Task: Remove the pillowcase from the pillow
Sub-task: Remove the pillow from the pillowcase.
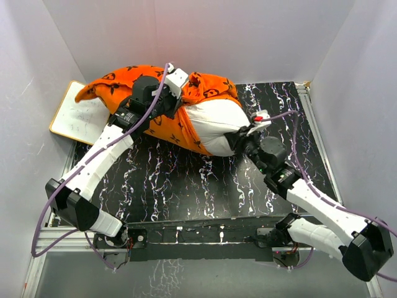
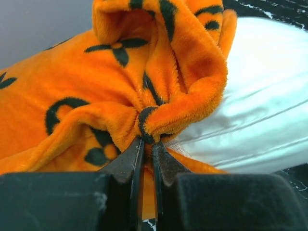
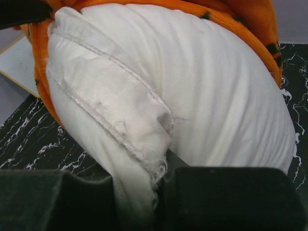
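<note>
So the pillowcase point(image 1: 118, 87) is bunched up toward the back left of the table point(image 1: 186, 186). The pillow point(image 1: 218, 121) bulges out of its open end on the right, roughly half bare.

The left gripper point(image 2: 147, 140) has its fingers pinched nearly together on a fold of orange plush, right by where the cover meets the white.

The right gripper point(image 3: 161, 175) is clamped narrow on the pillow's seamed edge. The white fabric runs down between the two black fingers, but the tips are buried in it, so you can't really see them. From overhead that grip is mostly hidden behind the wrist.

The far left tip of the cover lies over a white board point(image 1: 74, 118), which is partly covered by it and the left arm. No way to tell exactly how much pillow is inside the cover.
</note>
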Controlling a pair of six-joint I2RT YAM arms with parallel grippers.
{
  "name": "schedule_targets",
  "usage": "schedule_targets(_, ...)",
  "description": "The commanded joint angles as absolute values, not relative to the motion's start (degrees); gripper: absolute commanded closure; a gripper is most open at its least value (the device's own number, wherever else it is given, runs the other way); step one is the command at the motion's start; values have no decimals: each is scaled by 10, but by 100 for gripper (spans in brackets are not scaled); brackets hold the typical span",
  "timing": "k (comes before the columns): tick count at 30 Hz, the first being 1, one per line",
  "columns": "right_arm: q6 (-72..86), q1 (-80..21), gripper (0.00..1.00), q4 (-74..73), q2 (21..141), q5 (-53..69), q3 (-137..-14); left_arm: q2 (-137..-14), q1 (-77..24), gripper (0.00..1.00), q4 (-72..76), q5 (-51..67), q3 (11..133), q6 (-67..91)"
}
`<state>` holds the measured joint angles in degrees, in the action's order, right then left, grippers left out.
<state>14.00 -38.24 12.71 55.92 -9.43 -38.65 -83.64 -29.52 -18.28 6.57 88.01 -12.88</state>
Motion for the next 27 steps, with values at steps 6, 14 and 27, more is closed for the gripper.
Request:
schedule_targets(6, 277, -220, 92, 172, 472, -44, -375, -802, -192, 100, -74, -78, 827, -234)
schedule_targets(14, 303, -143, 92, 160, 512, 21, -439, -791, -90, 100, -27, -65, 755, -296)
schedule_targets(27, 225, -246, 92, 141, 662, 124, -659, -796, -264, 20, -330, 230, 1090, -240)
